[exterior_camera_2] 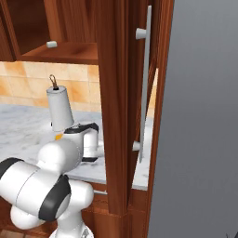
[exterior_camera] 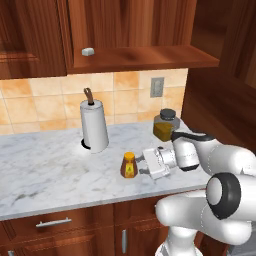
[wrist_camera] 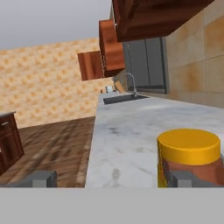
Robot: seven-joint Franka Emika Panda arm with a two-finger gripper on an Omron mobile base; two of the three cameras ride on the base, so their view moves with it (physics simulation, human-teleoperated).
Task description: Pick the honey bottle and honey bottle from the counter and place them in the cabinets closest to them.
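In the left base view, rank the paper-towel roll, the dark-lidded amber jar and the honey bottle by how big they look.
1. Paper-towel roll, clearly the largest.
2. Amber jar, shorter than the roll.
3. Honey bottle, smallest, though it stands nearest the camera.

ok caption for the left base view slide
Open tool reaches sideways toward a honey bottle on the marble counter, paper-towel roll behind.

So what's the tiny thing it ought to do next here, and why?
Probably shift the tool sideways a little to centre it on the honey bottle, then close. The tool is open and level with the bottle on the counter, but in the hand view the bottle sits off toward one fingertip rather than midway between the two.
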